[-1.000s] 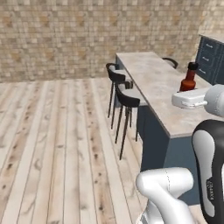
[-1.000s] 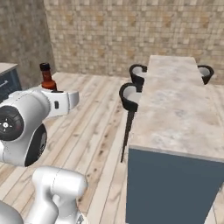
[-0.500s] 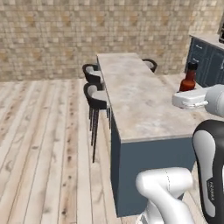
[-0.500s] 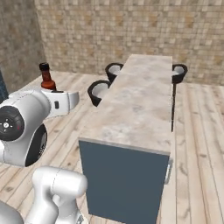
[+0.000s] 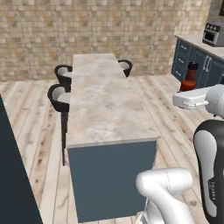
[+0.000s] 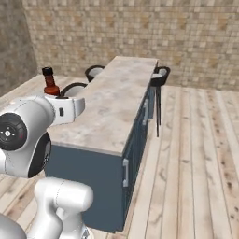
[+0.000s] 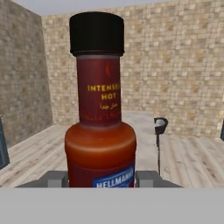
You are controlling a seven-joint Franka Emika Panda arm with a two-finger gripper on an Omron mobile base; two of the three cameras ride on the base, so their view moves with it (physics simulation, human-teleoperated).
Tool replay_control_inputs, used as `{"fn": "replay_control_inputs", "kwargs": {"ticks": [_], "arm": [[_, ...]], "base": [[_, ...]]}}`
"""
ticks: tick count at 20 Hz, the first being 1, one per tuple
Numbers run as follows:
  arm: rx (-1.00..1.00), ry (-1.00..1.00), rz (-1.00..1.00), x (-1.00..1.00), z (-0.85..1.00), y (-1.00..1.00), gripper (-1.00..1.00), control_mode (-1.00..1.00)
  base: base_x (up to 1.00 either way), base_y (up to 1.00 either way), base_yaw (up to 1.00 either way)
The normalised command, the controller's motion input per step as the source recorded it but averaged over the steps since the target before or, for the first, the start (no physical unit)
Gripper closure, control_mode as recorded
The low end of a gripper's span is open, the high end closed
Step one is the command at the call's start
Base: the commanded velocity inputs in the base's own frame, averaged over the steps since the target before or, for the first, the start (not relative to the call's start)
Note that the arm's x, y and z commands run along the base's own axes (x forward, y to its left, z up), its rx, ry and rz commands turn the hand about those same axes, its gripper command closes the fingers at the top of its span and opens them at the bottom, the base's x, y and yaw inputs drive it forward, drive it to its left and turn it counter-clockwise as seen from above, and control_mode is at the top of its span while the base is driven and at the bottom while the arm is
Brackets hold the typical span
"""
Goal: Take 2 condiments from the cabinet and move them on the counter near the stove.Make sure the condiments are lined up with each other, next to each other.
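Room: tan brick wall (image 5: 100, 30) at 12 o'clock in the left base view; pale plank floor (image 6: 196, 154) on both sides of the island.
Island: beige marbled counter (image 5: 105, 105) on a blue-grey base, running from centre frame toward 12 o'clock in the left base view; silver handles show on its long side in the right base view.
Stools: two black stools (image 5: 59, 94) stand against the island's side at 9 to 10 o'clock in the left base view; a third stool (image 5: 125, 66) stands at the far end, at 12 to 1 o'clock.
Far units: blue-grey drawer units (image 5: 197, 63) with a grey toaster oven (image 5: 213, 34) on top, at 2 o'clock in the left base view.
Hot-sauce bottle: the red hot-sauce bottle (image 7: 99, 109) stands upright, black cap up, in the hand, in the air and clear of the counter; it sits at 3 o'clock in the left base view (image 5: 189, 78) and at 9 o'clock in the right base view (image 6: 49, 84).
Gripper: the gripper (image 7: 100, 179) is clamped on the bottle's lower body; grey pads (image 7: 54, 178) show tight against both sides of it at 6 o'clock in the hand view.
Label: yellow lettering on the neck, a blue band low on the body.
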Motion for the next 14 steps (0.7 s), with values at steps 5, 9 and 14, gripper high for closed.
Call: {"fn": "replay_control_inputs", "kwargs": {"ticks": [5, 9, 14], "arm": [[0.00, 0.00, 0.00, 0.00, 0.00, 0.00, 1.00, 1.00], [0.00, 0.00, 0.00, 0.00, 0.00, 0.00, 1.00, 1.00], [0.00, 0.00, 0.00, 0.00, 0.00, 0.00, 1.00, 1.00]], "base": [[0.35, -0.76, 0.00], [0.40, -0.68, 0.00], [0.52, -0.63, -0.02]]}}
